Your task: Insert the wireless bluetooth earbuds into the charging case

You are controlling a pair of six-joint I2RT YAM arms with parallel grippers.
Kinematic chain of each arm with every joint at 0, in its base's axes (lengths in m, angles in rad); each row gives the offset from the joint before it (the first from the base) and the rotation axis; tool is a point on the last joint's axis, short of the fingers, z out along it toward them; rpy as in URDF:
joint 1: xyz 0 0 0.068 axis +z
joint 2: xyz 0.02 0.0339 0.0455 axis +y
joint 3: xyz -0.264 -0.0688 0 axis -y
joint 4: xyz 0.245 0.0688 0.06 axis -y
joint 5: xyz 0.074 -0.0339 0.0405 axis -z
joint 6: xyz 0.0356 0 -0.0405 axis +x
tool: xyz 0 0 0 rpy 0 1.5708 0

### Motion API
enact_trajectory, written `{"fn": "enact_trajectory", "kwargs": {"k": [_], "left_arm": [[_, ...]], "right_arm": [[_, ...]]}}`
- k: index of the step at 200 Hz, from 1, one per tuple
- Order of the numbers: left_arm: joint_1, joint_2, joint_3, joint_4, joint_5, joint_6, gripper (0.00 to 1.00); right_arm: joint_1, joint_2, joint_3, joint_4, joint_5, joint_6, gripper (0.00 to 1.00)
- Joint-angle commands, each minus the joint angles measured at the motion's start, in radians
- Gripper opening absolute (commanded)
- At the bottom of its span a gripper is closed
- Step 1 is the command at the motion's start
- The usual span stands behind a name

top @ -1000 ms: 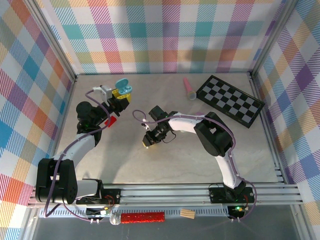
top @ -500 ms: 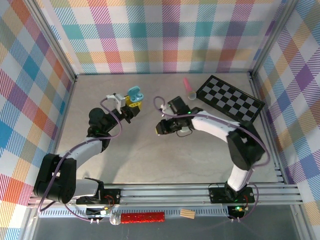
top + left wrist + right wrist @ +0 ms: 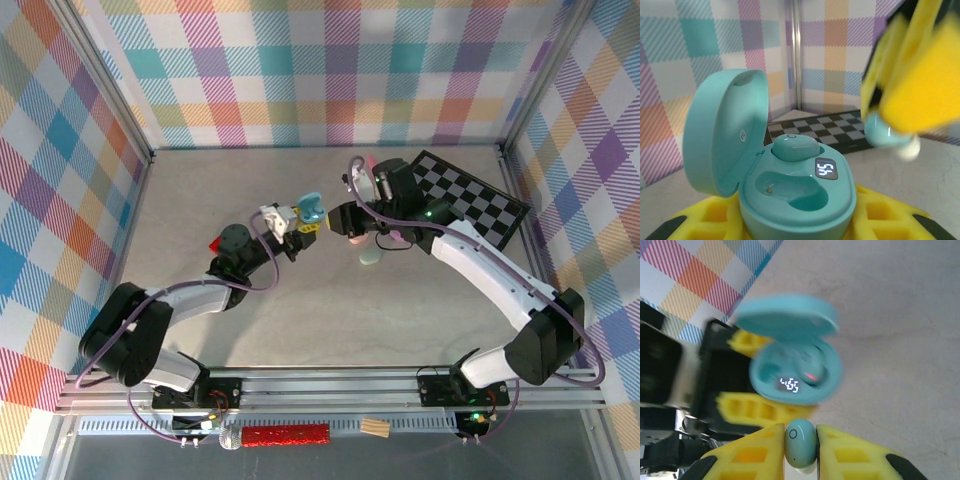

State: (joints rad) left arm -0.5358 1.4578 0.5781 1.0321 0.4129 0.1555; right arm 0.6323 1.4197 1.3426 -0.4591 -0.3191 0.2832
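The left end effector (image 3: 302, 226) clamps a mint-green oval plastic charging case (image 3: 800, 200), its lid raised, over the middle of the grey worktop (image 3: 330, 320). A lit display (image 3: 824, 169) on the case reads "45". One seated mint earbud (image 3: 794, 146) fills a well. Just beside the case, the right end effector (image 3: 800, 436) pinches a small mint-green plastic earbud (image 3: 801, 447) between yellow fingers.

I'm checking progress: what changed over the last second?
The left hand carried the open case rightward to mid-table. The right hand, holding an earbud, swung away from the bases and right to face it. Neither grip changed; the chessboard stayed.
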Motion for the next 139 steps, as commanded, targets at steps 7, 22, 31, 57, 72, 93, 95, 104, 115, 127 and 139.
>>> {"fn": "enact_trajectory", "kwargs": {"k": [7, 22, 31, 57, 72, 93, 95, 104, 115, 127, 139], "left_arm": [[-0.059, 0.050, 0.057, 0.079, -0.075, 0.049, 0.35], [-0.080, 0.076, 0.074, 0.097, -0.080, 0.047, 0.35], [-0.091, 0.088, 0.083, 0.104, -0.083, 0.043, 0.35], [-0.121, 0.109, 0.115, 0.085, -0.080, 0.025, 0.35], [-0.136, 0.116, 0.122, 0.083, -0.087, 0.027, 0.35], [-0.150, 0.121, 0.130, 0.079, -0.093, 0.027, 0.35], [-0.152, 0.121, 0.130, 0.079, -0.092, 0.027, 0.35], [-0.156, 0.122, 0.131, 0.077, -0.094, 0.029, 0.35], [-0.159, 0.121, 0.131, 0.079, -0.092, 0.029, 0.35], [-0.161, 0.118, 0.130, 0.079, -0.098, 0.025, 0.35], [-0.162, 0.113, 0.133, 0.079, -0.104, 0.021, 0.35]], "right_arm": [[0.005, -0.022, 0.053, -0.029, 0.023, -0.003, 0.20], [0.006, -0.018, 0.065, -0.037, 0.040, -0.006, 0.20], [0.006, -0.016, 0.071, -0.045, 0.046, -0.008, 0.20], [0.006, -0.019, 0.066, -0.045, 0.071, 0.001, 0.21], [0.006, -0.020, 0.059, -0.040, 0.090, 0.003, 0.20], [0.005, -0.018, 0.053, -0.030, 0.091, 0.012, 0.20], [0.006, -0.018, 0.052, -0.028, 0.091, 0.014, 0.20], [0.006, -0.018, 0.045, -0.020, 0.088, 0.023, 0.20], [0.006, -0.019, 0.039, -0.009, 0.087, 0.028, 0.20], [0.006, -0.018, 0.036, -0.010, 0.093, 0.027, 0.20], [0.006, -0.015, 0.031, -0.013, 0.095, 0.026, 0.20]]}}
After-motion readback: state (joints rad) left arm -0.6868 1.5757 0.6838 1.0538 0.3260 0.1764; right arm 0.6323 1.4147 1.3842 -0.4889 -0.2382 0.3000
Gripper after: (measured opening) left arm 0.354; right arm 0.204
